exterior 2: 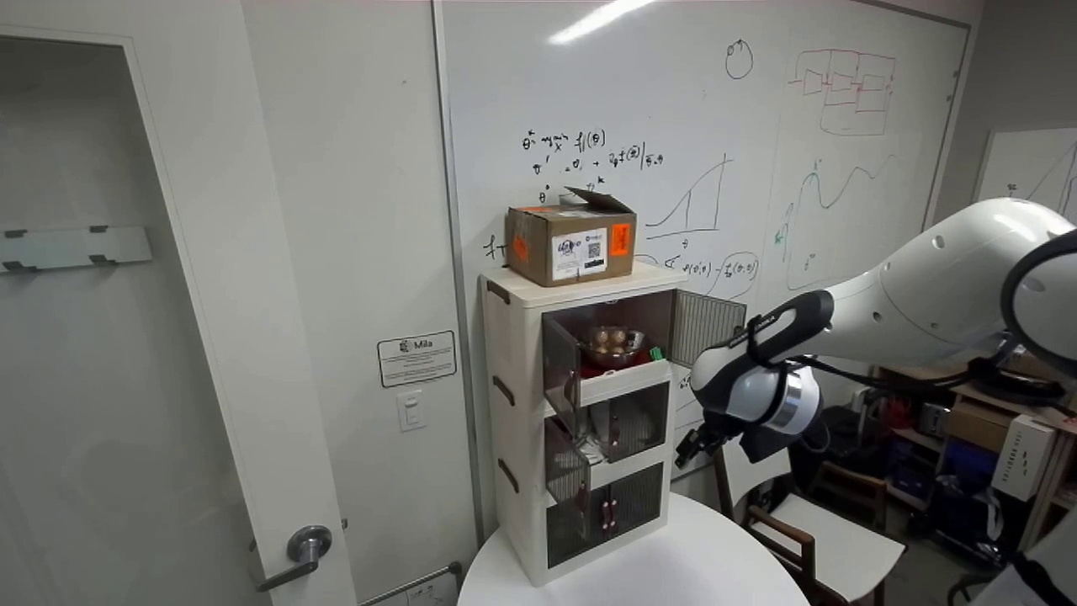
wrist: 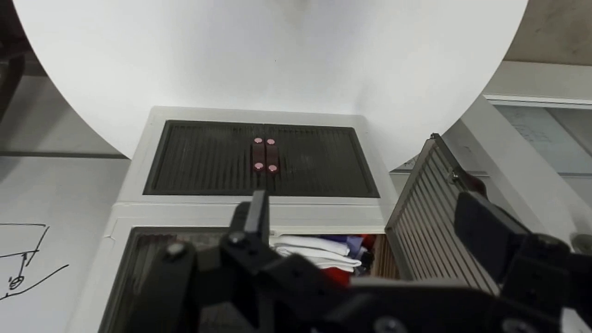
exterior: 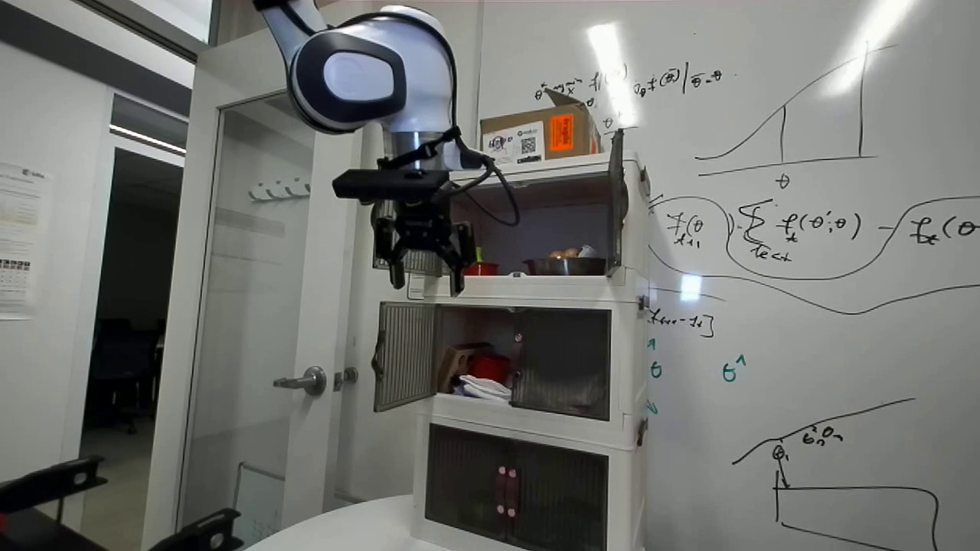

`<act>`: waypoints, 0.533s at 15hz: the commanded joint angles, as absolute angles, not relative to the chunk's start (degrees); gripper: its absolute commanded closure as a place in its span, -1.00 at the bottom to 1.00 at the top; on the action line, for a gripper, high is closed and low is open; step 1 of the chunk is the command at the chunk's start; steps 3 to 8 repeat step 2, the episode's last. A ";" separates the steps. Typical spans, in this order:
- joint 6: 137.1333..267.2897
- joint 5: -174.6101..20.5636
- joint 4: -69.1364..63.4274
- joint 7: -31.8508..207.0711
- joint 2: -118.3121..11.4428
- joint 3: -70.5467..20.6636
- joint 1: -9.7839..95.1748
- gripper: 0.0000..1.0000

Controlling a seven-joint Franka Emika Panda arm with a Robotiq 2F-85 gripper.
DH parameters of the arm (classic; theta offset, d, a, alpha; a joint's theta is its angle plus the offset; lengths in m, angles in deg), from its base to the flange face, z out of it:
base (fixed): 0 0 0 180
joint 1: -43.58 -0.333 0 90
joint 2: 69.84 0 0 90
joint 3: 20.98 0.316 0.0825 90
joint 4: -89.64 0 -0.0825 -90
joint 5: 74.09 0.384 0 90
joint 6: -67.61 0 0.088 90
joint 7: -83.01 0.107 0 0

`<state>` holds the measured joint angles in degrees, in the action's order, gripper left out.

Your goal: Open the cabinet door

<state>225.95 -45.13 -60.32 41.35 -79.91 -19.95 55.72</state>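
Hanging parted, two fingers point(exterior: 458, 280) face one cabinet point(exterior: 540, 290), one middle door point(exterior: 406, 357) open.

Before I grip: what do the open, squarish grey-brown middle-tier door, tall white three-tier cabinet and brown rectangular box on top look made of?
Squarish grey-brown door: likely tinted plastic, ribbed; light shows through. Could be glass.
Tall white cabinet: probably moulded plastic, smooth satin; rounded corners, tier seams.
Brown rectangular box: almost certainly cardboard, matte; thin raised flap.
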 commanded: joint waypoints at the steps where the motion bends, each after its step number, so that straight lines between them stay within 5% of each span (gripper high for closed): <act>1: 225.95 -45.13 -60.55 41.35 -80.23 -19.92 55.67 -1.00; 8: 225.96 -45.13 -60.63 41.35 -80.34 -19.87 55.56 -1.00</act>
